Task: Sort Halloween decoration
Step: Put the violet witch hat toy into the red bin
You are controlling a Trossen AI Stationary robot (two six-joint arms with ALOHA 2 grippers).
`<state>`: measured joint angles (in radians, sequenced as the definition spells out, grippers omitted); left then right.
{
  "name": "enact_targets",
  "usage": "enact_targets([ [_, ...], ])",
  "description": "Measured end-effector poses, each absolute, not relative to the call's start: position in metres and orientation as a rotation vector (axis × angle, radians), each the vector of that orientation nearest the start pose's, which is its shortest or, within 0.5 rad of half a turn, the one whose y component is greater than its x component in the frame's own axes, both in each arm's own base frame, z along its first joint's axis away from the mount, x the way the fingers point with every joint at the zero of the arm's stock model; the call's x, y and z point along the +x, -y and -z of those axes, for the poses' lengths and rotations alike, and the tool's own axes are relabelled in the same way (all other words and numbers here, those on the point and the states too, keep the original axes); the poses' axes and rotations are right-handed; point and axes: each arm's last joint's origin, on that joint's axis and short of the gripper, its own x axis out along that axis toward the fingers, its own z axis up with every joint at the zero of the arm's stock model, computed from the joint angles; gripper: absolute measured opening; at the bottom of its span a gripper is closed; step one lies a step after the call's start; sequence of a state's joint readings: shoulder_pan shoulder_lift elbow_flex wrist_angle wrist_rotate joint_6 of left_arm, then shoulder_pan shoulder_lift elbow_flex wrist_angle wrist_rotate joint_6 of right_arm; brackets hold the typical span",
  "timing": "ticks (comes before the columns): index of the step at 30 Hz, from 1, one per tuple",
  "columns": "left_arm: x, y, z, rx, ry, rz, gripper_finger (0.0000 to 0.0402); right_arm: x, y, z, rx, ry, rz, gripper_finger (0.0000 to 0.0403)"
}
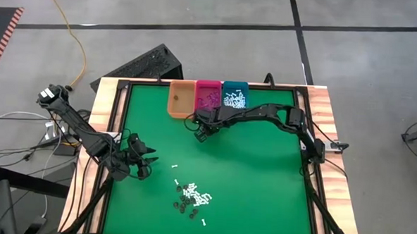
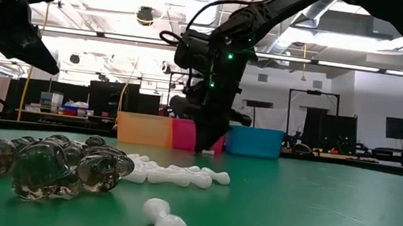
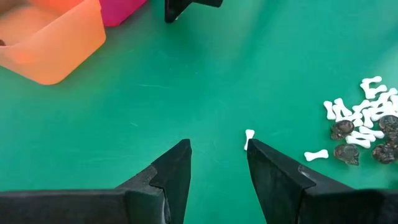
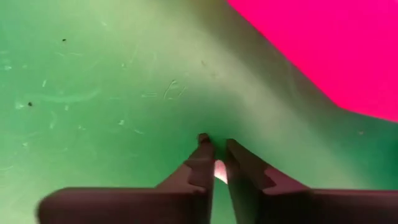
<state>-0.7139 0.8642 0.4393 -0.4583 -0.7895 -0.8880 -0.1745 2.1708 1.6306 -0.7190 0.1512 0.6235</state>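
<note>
Well, the right gripper (image 1: pixel 202 134) is down on the green table (image 1: pixel 262 176) just in front of the pink bin (image 1: pixel 208 93), jaws nearly together with a small white piece (image 4: pixel 219 172) pinched between them. The left gripper (image 1: pixel 144 163) waits near the table's left edge, jaws apart and holding nothing, one stray white bone (image 3: pixel 249 135) on the table below and beyond the fingertips. Some of the Halloween decoration (image 1: pixel 193 199) lies heaped near the front edge: white bones and dark skull-like bits. They look light, hard and slick, likely to skitter; I'd take a bone across its narrow shaft.
</note>
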Motion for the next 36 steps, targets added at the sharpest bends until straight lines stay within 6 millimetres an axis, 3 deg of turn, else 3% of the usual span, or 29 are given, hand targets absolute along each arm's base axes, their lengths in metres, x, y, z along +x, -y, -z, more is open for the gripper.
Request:
enact_targets([
  [5,0.129,0.084,-0.190,-0.270,-0.549,-0.335,0.0148,0.433,0.078,-0.155,0.562,-1.134,0.660,0.0018],
  [14,0.128,0.084,-0.189,-0.264,-0.554,-0.337,0.0148,0.429,0.059,-0.175,0.460,-1.133,0.574,0.0024],
  [18,0.128,0.084,-0.189,-0.264,-0.554,-0.337,0.0148,0.413,0.057,-0.200,0.460,-1.185,0.587,0.0051],
  [22,0.128,0.084,-0.189,-0.264,-0.554,-0.337,0.0148,0.398,0.058,-0.208,0.390,-1.292,0.576,0.0104],
  [26,0.128,0.084,-0.189,-0.263,-0.554,-0.336,0.0148,0.393,0.062,-0.208,0.273,-1.365,0.476,0.0170],
  [29,0.128,0.085,-0.189,-0.269,-0.564,-0.326,0.0148,0.388,0.074,-0.203,0.292,-1.400,0.455,0.0205],
  [36,0.128,0.085,-0.189,-0.271,-0.563,-0.326,0.0148,0.383,0.095,-0.190,0.298,-1.394,0.427,0.0212],
])
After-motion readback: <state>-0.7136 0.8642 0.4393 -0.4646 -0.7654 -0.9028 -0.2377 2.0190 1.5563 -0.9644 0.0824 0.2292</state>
